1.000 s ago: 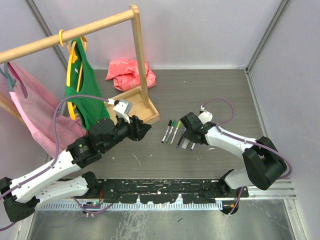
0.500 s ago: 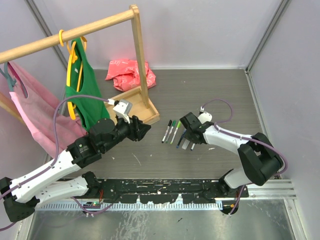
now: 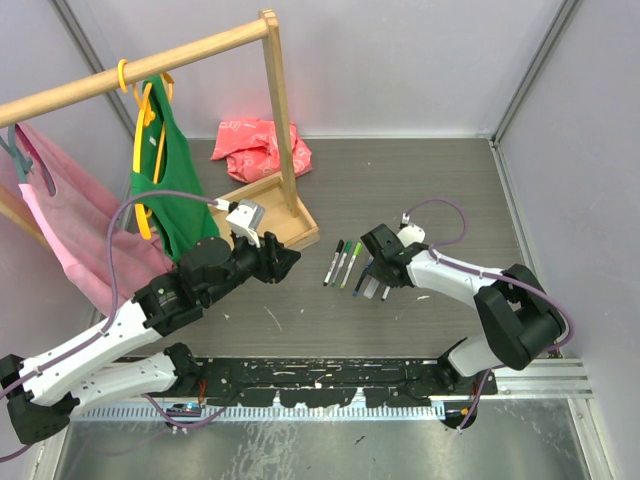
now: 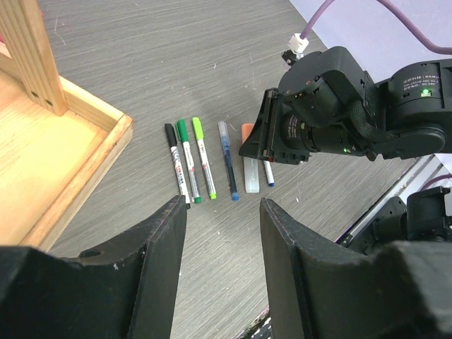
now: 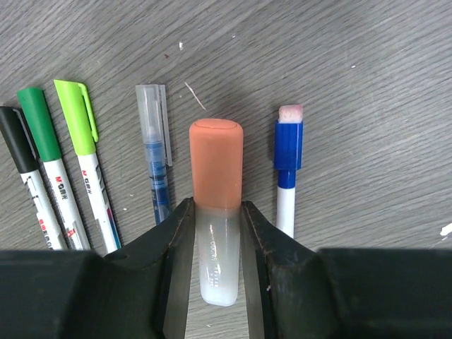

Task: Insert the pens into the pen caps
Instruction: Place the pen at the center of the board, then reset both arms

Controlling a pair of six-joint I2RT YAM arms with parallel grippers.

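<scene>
1. Where the pens (image 4: pixel 186 161) lie rowed on the bench (image 5: pixel 353 70), the orange-capped pen (image 5: pixel 216 162) is clamped in the right tool (image 5: pixel 216 208), cap toward 12 o'clock.
2. The left tool (image 4: pixel 222 205) is held released, empty, pens at its 12 o'clock.

Orange on the domed cap of the frosted clear plastic marker (image 5: pixel 215 169). At its 9 o'clock: dark blue inside the transparent pen (image 5: pixel 152 152), lime on the clip-capped white pen (image 5: pixel 76 116), green on the round-capped white pen (image 5: pixel 39 127), black on the outermost white pen (image 5: pixel 15 138) (red-and-black lettering on those barrels). At 3 o'clock: blue, pinkish end, on the short-capped white pen (image 5: pixel 288 152). Streaked grey wood grain across the tabletop (image 5: pixel 353 70).
</scene>
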